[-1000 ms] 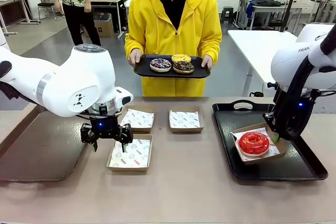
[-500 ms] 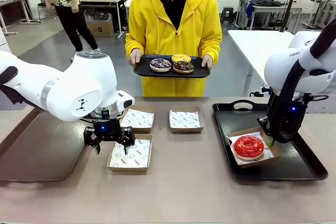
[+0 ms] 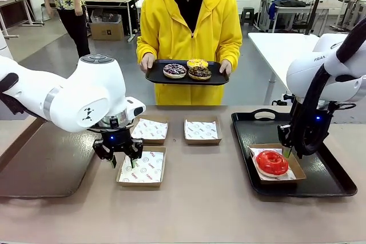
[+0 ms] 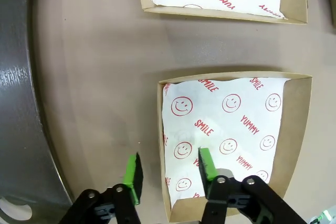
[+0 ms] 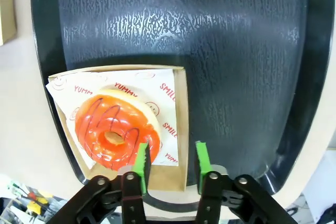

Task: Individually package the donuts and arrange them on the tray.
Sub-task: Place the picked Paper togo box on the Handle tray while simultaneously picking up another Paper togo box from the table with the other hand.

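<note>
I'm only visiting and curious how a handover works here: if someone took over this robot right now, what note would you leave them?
Left gripper: open, jaws either side of the nearest empty box's side wall, not clamped.
Right gripper: open, astride one wall of the filled box.
Done: red donut sits in that box on the black tray.
Left: three donuts wait on the person's tray; each needs a box. Two other empty boxes sit on the table behind the nearest one.
</note>
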`<state>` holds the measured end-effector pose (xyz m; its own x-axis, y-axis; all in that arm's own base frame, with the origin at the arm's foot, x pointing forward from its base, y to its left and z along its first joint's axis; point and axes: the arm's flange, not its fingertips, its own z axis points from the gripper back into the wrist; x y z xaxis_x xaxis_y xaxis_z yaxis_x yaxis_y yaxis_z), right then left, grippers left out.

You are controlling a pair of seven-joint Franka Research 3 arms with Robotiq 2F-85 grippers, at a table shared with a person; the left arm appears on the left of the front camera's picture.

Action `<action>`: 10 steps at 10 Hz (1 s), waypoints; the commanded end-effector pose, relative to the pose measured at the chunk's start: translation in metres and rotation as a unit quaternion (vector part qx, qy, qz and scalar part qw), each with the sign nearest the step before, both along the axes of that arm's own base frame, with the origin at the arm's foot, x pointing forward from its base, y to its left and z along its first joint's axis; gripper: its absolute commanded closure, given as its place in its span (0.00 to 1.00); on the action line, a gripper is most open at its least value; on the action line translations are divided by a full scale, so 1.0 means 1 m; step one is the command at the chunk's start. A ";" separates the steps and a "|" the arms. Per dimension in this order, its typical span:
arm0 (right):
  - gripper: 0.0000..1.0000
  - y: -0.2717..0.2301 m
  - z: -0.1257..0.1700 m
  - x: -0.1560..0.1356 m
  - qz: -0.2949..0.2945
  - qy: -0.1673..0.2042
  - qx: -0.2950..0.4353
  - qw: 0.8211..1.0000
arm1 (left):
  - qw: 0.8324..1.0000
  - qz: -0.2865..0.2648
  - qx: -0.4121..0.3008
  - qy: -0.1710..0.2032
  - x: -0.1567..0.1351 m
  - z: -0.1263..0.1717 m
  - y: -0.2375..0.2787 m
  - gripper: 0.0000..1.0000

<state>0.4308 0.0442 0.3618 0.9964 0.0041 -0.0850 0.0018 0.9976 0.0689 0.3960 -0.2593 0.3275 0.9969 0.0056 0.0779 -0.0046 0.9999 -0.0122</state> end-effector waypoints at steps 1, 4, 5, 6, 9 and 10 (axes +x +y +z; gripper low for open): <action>0.00 0.002 -0.001 0.003 -0.006 -0.005 0.016 1.000 | 1.000 0.000 -0.008 -0.008 -0.003 0.001 0.000 0.84; 0.00 0.002 0.000 0.002 -0.008 -0.005 0.018 1.000 | 1.000 -0.002 -0.009 -0.008 -0.003 0.003 0.001 1.00; 0.00 0.002 0.000 0.002 -0.007 -0.006 0.019 1.000 | 1.000 0.003 -0.010 -0.009 -0.003 0.005 0.002 1.00; 0.00 0.002 0.001 0.002 -0.006 -0.007 0.021 1.000 | 1.000 0.003 -0.010 -0.008 -0.003 0.006 0.002 1.00; 0.00 -0.007 0.013 -0.001 -0.005 -0.029 0.044 0.999 | 1.000 -0.005 -0.008 -0.011 -0.002 0.021 0.002 1.00; 0.00 -0.022 0.032 -0.006 0.015 -0.025 0.113 0.993 | 1.000 -0.013 0.009 -0.008 -0.003 0.039 0.001 1.00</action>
<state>0.4308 0.0362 0.3788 0.9990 -0.0007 -0.0448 0.0079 0.9869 0.1609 0.3961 -0.2582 0.3476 0.9946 0.0024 0.1037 -0.0010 0.9999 -0.0131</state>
